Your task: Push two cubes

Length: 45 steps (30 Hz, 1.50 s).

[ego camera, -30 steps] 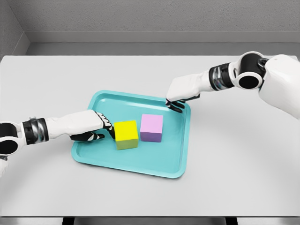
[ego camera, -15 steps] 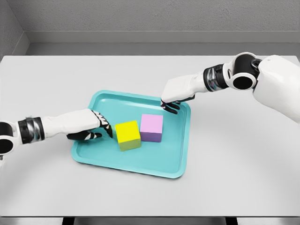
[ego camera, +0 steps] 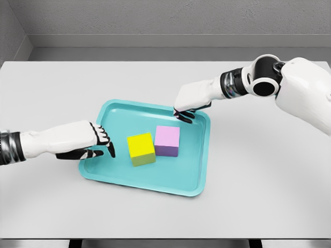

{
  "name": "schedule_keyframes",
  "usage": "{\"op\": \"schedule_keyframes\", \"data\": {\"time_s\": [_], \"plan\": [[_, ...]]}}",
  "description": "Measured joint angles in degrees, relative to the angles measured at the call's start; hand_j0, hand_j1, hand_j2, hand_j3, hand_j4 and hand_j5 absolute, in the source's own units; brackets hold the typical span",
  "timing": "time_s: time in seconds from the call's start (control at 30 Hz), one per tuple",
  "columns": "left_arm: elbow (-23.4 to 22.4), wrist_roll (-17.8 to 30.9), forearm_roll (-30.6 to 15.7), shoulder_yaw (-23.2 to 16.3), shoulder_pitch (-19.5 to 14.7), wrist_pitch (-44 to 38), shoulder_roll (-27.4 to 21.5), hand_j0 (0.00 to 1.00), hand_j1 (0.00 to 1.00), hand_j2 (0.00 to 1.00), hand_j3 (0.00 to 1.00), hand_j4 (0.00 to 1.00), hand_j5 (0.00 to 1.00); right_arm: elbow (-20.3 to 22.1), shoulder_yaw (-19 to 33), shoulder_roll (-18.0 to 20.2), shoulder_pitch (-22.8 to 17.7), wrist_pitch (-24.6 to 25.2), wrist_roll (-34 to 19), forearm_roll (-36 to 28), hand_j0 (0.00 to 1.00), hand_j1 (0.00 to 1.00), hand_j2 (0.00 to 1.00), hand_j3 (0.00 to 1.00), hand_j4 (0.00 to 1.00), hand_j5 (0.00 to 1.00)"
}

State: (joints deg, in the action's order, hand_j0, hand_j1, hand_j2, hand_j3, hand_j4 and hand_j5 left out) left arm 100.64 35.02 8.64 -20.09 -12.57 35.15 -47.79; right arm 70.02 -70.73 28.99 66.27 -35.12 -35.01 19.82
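Observation:
A yellow cube (ego camera: 140, 148) and a pink cube (ego camera: 167, 140) stand side by side, touching, in the middle of a teal tray (ego camera: 111, 173). My left hand (ego camera: 100, 143) hovers over the tray's left rim, a short gap left of the yellow cube, fingers curled downward and holding nothing. My right hand (ego camera: 184, 112) hangs over the tray's far right part, above and behind the pink cube, fingers bent down and holding nothing.
The tray lies on a wide white table (ego camera: 269, 170). A grey wall runs along the table's far edge.
My left hand has pulled back to the left, away from the yellow cube it was touching. The yellow cube sits slightly closer to the pink one. My right hand has drifted left.

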Motion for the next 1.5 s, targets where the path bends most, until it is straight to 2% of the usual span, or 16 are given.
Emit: {"op": "schedule_keyframes", "data": {"time_s": [0.37,0.53,0.63,0.77,1.03,1.37,1.5], "plan": [[0.41,0.00,-0.60,-0.08,5.63,0.02,5.18,0.53,0.53,0.53,0.53,0.53,0.53,0.02,-0.14,-0.13,0.00,-0.01,0.00,0.01,0.14,0.14,0.14,0.14,0.14,0.14],[0.42,0.00,-0.70,-0.07,6.15,0.00,6.20,0.52,0.52,0.52,0.52,0.52,0.52,0.02,-0.21,-0.17,0.00,0.00,0.00,0.01,0.14,0.14,0.14,0.14,0.14,0.14],[0.43,0.00,-0.86,-0.14,8.44,0.01,6.40,0.54,0.54,0.54,0.54,0.54,0.54,-0.04,-0.35,-0.21,0.00,0.00,0.00,0.00,0.14,0.14,0.14,0.14,0.14,0.14],[0.48,0.00,-1.11,-0.44,8.00,-0.02,6.93,0.52,0.52,0.52,0.52,0.52,0.52,-0.18,-0.40,-0.19,0.00,-0.01,0.00,-0.05,0.14,0.14,0.14,0.14,0.14,0.14],[0.50,0.00,-1.14,-4.57,7.56,-0.01,10.06,0.53,0.53,0.53,0.53,0.53,0.53,-0.76,-0.31,-0.18,0.00,0.00,0.00,-0.04,0.14,0.14,0.14,0.14,0.14,0.14],[0.45,0.00,-1.23,-5.62,7.38,-0.02,11.75,0.53,0.53,0.53,0.53,0.53,0.53,-0.87,-0.42,-0.18,0.00,0.00,0.00,-0.06,0.16,0.16,0.16,0.16,0.16,0.16],[0.40,0.00,-1.77,-6.75,5.89,-0.03,12.17,0.52,0.52,0.52,0.52,0.52,0.52,-1.47,-0.38,-0.18,0.53,0.00,0.00,-0.08,0.15,0.15,0.15,0.15,0.15,0.15]]}}
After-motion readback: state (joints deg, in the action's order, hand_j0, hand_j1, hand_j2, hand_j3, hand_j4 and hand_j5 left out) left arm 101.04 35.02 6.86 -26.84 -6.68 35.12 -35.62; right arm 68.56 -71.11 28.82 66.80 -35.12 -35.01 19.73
